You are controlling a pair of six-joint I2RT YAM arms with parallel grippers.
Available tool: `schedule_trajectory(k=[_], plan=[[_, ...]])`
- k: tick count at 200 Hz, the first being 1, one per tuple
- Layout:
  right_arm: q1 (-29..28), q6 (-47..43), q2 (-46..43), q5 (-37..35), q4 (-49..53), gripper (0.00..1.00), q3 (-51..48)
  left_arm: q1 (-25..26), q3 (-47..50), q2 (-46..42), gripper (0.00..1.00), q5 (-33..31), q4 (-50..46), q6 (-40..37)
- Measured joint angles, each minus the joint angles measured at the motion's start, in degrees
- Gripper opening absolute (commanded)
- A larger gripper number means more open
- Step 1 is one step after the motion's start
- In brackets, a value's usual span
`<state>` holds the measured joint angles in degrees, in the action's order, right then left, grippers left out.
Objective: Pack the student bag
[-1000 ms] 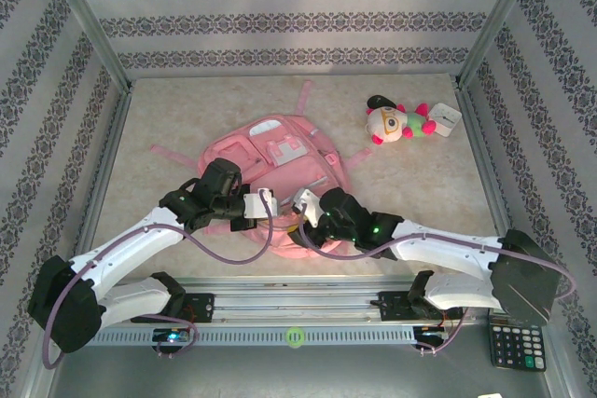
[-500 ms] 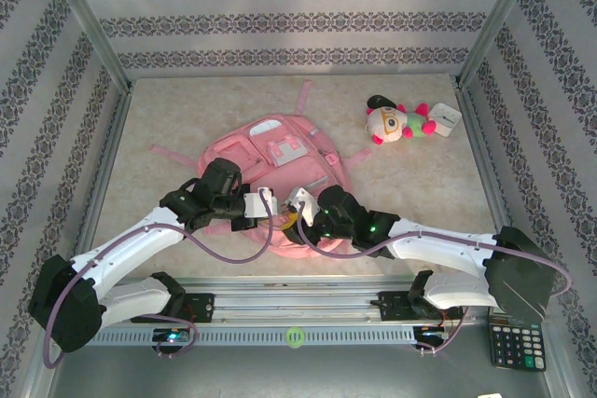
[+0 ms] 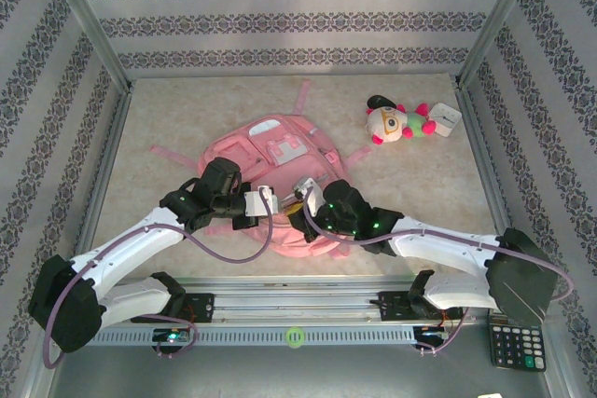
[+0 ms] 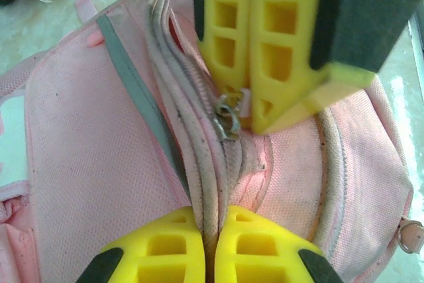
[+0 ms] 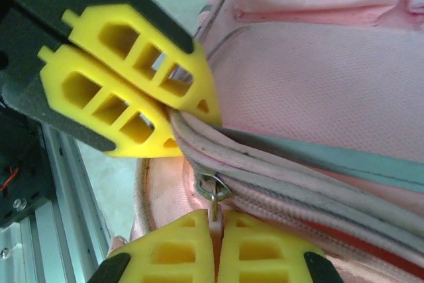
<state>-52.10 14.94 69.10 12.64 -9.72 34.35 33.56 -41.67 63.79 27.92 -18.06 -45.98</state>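
We've got the student bag lying flat about mid-desk, front pockets up, straps splayed out to both sides. On the bag's near edge, the wrist views show the zipper track running along a raised fabric ridge, with the zipper pull, a metal ring with a pale tab, sitting on it. The right end effector is clenched on that pale tab. The left end effector is clenched on the bag's ridge of fabric and zipper tape, just beside the pull. Both sets of fingers meet almost tip to tip over the bag's near edge. Past the bag's far right corner we see a plush toy, well apart from the bag, with a small white box just beside it. A calculator sits well off the bag's near right, by the right arm's base.
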Motion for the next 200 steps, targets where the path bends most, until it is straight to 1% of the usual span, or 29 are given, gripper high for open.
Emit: schedule_trajectory(k=[16, 54, 67, 82, 91, 98, 103, 113, 125, 129, 143, 154, 159, 169, 182, 200], plan=[[2.60, 1.90, -2.38, 0.11, 0.94, 0.00, -1.09, -0.33, 0.11, -0.48, 0.00, 0.13, 0.52, -0.11], [11.67, 3.91, -7.80, 0.52, 7.96, 0.00, -2.91, -2.25, 1.40, -2.84, 0.00, 0.87, 0.35, -1.73], [13.25, 4.17, -8.59, 1.07, 9.55, 0.00, -2.99, -2.95, 1.70, -3.65, 0.00, 1.25, -0.24, -2.71], [13.66, 4.33, -8.72, 2.08, 10.51, 0.00, -2.99, -3.45, 1.75, -4.35, 0.00, 1.16, -1.66, -3.96], [13.70, 4.55, -8.57, 2.95, 10.84, 0.00, -2.99, -3.80, 1.77, -4.79, 0.04, 0.74, -2.82, -4.85], [13.64, 4.74, -8.33, 3.72, 10.82, 0.00, -2.99, -4.07, 1.77, -5.09, 0.11, 0.42, -3.65, -5.44], [13.55, 4.87, -8.15, 4.04, 10.80, 0.00, -2.99, -4.13, 1.75, -5.27, 0.18, 0.09, -4.24, -5.66], [12.70, 5.11, -7.74, 4.37, 10.80, 0.00, -2.99, -4.33, 1.68, -5.38, 0.35, -0.63, -5.55, -6.32], [11.26, 5.44, -7.26, 4.13, 10.88, 0.00, -2.99, -4.79, 1.03, -5.33, 0.48, -1.66, -8.50, -5.53], [10.82, 5.64, -7.08, 4.09, 10.95, 0.00, -2.99, -5.07, 0.70, -5.33, 0.50, -1.77, -9.51, -4.66], [9.79, 6.03, -6.32, 3.58, 11.04, 0.00, -2.97, -5.14, -1.03, -5.03, 0.51, -1.79, -11.15, -0.98], [9.44, 6.34, -5.62, 3.28, 10.99, 0.00, -2.97, -3.61, -2.89, -4.33, 0.60, -3.30, -11.13, 2.75], [9.46, 6.38, -5.31, 3.23, 10.99, 0.00, -2.97, -2.25, -3.72, -3.89, 0.63, -4.39, -11.06, 4.17], [9.46, 6.38, -4.81, 3.28, 10.99, 0.00, -2.97, 1.75, -5.38, -2.54, 0.66, -7.21, -10.62, 7.30], [9.44, 6.40, -4.37, 3.30, 10.93, 0.00, -2.97, 6.56, -6.60, -0.17, 0.70, -9.22, -8.63, 10.75], [9.46, 6.40, -4.22, 3.30, 10.78, 0.00, -2.97, 10.56, -6.71, 3.10, 0.74, -11.58, -5.42, 15.13]])
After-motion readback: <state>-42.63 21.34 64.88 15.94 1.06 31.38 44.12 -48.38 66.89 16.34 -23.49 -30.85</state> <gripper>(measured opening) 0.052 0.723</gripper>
